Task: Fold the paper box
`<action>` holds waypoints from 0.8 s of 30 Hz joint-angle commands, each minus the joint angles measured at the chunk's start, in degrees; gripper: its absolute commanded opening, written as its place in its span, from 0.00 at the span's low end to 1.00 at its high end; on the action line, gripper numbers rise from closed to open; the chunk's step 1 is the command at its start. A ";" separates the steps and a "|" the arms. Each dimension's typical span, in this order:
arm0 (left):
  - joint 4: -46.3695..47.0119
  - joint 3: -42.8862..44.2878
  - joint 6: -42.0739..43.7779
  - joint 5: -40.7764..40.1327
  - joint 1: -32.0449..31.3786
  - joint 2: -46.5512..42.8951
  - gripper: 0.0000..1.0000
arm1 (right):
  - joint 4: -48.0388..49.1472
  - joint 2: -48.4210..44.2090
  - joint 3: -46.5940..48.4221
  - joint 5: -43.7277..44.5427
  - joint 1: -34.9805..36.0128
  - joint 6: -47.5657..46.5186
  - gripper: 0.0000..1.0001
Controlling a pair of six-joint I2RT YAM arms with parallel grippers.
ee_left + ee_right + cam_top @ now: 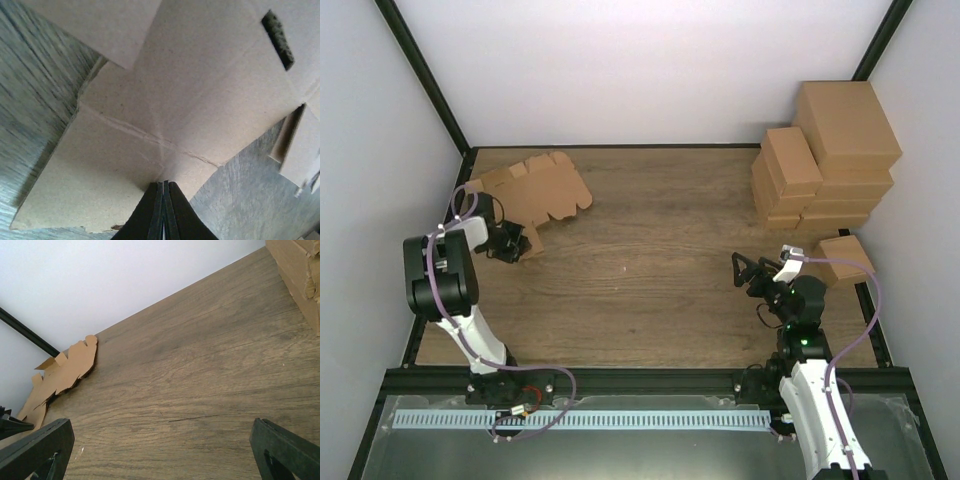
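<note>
Box (190,100) sat at ten o'clock on table (650,270). Left gripper (510,243) pinched together at its edge; right gripper (752,272) spread, empty. I feared thin edge slipping.

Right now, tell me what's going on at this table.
The left hand is shut on nothing, over the paper box, a thin creased cardboard sheet at the far left of the table. The sheet looks mostly flat, not yet folded into a box. The right hand is open over bare wood on the right and holds nothing. Brown cartons are stacked in the far right corner.
</note>
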 commanded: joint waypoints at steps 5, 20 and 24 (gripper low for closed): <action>5.06 -4.92 2.47 0.98 -0.99 2.11 0.04 | 0.63 -0.49 0.15 -0.31 -0.02 0.10 1.00; 10.66 -2.59 -6.45 -1.14 -27.70 -2.56 0.04 | 0.90 0.09 0.16 -0.26 -0.02 0.14 1.00; 2.79 5.88 0.72 -5.14 -29.59 -3.94 0.04 | 0.94 0.19 0.16 -0.32 -0.02 0.10 1.00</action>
